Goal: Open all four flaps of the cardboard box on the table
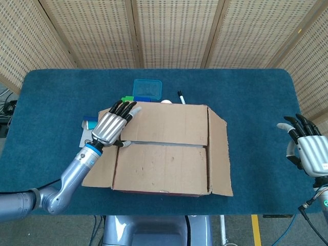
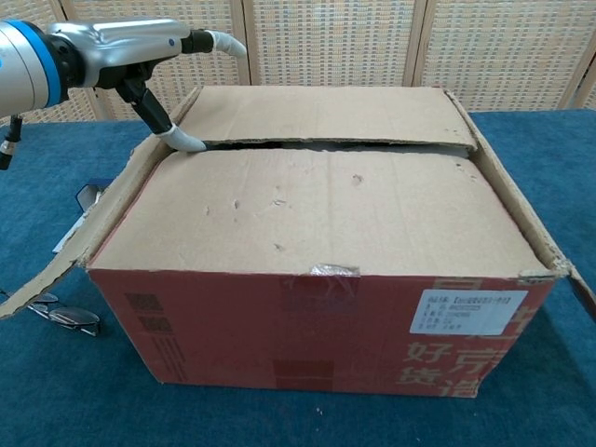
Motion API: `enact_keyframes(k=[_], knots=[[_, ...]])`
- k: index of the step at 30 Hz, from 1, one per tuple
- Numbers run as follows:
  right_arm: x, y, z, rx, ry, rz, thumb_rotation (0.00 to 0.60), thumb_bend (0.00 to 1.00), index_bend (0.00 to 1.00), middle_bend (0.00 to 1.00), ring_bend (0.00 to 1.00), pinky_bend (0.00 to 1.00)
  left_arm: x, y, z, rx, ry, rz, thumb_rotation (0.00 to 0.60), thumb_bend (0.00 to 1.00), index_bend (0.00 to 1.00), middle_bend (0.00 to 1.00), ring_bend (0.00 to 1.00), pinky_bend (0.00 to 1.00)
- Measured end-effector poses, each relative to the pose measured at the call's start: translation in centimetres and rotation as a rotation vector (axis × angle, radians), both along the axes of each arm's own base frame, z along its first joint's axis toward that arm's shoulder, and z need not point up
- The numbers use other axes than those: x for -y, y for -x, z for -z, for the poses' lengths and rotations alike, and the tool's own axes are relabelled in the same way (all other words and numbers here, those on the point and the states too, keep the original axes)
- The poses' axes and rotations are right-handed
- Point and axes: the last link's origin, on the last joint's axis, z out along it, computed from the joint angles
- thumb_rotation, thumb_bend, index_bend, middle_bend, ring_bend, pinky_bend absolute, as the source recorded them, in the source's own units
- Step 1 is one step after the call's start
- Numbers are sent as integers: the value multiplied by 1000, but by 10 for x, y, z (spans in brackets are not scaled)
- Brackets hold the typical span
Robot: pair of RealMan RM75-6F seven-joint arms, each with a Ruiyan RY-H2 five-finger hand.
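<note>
Thumb (image 2: 191,142) of the spread, empty left hand (image 1: 110,127) hooks the far flap (image 1: 166,123); it could slip out, dropping the flap shut.

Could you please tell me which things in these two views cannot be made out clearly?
- Inside of the cardboard box: hidden in both views by its two closed long flaps.
- Left hand: the chest view's left edge cuts off its forearm; whether its thumb is under the far flap is unclear.
- Right hand: outside the chest view.
- Items behind the box, such as the blue container: partly hidden in the head view by the box.
</note>
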Motion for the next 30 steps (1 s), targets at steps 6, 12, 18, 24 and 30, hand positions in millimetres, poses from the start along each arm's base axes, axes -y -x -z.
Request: enact_keyframes(k=[6, 12, 18, 24, 30], knots=[[0, 0, 1, 3, -2, 0, 600, 878, 223, 142, 0, 116, 5, 0, -6, 7, 11, 7, 517, 193, 0, 0, 0, 0], [0, 2, 0, 4, 1, 4, 600, 878, 223, 142, 0, 116, 7, 0, -7, 12, 22, 5, 517, 193, 0, 0, 0, 0], [-1, 2, 0, 6, 3, 4, 600, 878, 223, 142, 0, 116, 6, 3, -3, -15, 23, 3, 516, 193, 0, 0, 0, 0], [-2, 3, -2, 8, 10, 6, 600, 878, 223, 142, 0, 116, 1, 5, 3, -34, 13, -9, 516, 193, 0, 0, 0, 0], [-4, 5, -4, 10, 16, 14, 600, 878, 223, 142, 0, 115, -5, 1, 2, -21, -33, -2, 517, 194, 0, 0, 0, 0]])
